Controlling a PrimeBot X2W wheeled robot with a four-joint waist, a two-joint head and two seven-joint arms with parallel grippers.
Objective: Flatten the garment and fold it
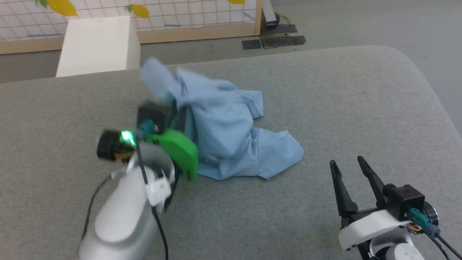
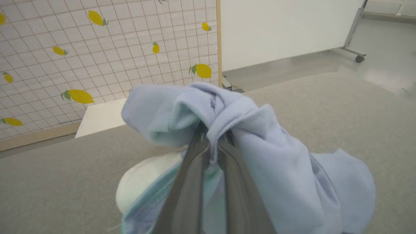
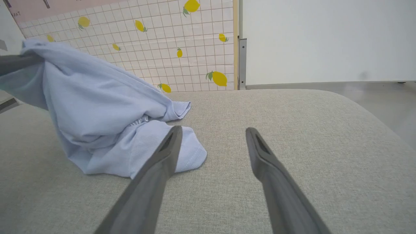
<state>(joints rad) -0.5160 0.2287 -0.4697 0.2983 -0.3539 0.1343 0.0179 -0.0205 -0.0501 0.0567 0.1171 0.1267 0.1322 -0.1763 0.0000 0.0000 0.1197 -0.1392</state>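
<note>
The garment (image 1: 231, 133), a light blue shirt, lies crumpled in the middle of the grey padded surface (image 1: 325, 108), with one part pulled up off it at the left. My left gripper (image 2: 213, 143) is shut on that raised bunch of cloth, which drapes over and around its fingers (image 2: 195, 182); a white part of the garment (image 2: 143, 182) shows beneath them. In the head view the left gripper's fingers are largely hidden by the fabric. My right gripper (image 1: 348, 164) stands open at the lower right, apart from the garment (image 3: 107, 117), with nothing between its fingers (image 3: 162, 156).
Beyond the grey surface's far edge stand a white box (image 1: 97, 45) and a lemon-patterned grid screen (image 1: 198, 14) in a wooden frame. Dark mats (image 1: 274, 39) lie on the floor behind. A white panel on wheels (image 2: 286, 29) stands at the back right.
</note>
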